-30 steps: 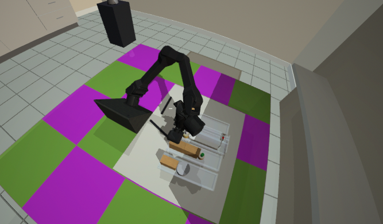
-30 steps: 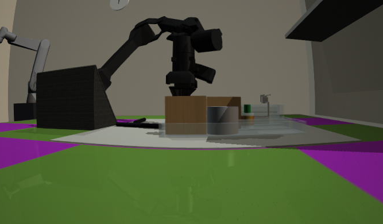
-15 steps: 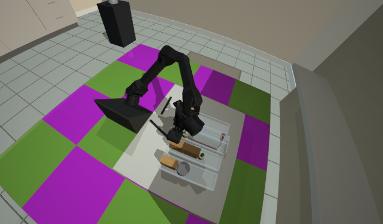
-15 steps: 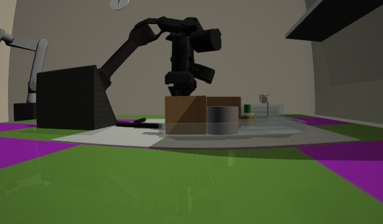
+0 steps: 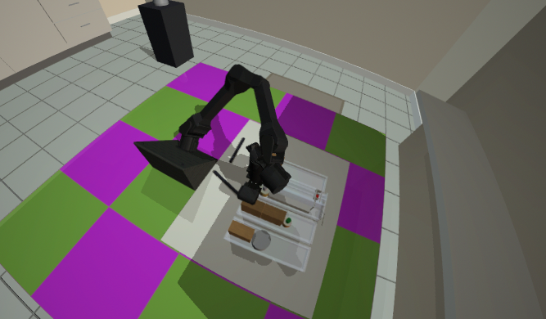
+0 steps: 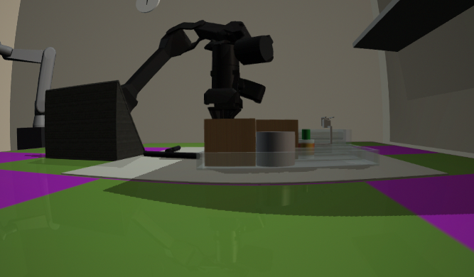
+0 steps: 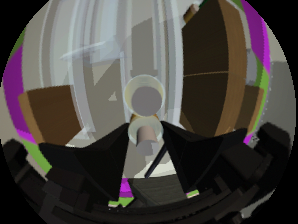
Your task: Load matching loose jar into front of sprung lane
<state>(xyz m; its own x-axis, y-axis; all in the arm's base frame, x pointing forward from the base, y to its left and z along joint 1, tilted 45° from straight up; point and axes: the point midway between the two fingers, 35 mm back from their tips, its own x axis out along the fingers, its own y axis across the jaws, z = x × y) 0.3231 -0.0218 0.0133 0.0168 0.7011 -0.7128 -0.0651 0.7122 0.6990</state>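
From where I stand, low in the top view, a short block (image 5: pixel 241 231) (image 6: pixel 229 142) (image 7: pixel 254 107) sits at the left end of a tray (image 5: pixel 284 254) (image 6: pixel 332 163), a cylinder (image 5: pixel 261 240) (image 6: pixel 275 149) just right of it. Above them, two blocks (image 5: pixel 253 208) (image 7: pixel 205 100) lie end to end, a capped jar (image 5: pixel 288 222) (image 6: pixel 305 135) (image 7: pixel 190 15) at their right. Centre of the wrist view, one jar (image 7: pixel 146 100) appears above another (image 7: pixel 146 135).
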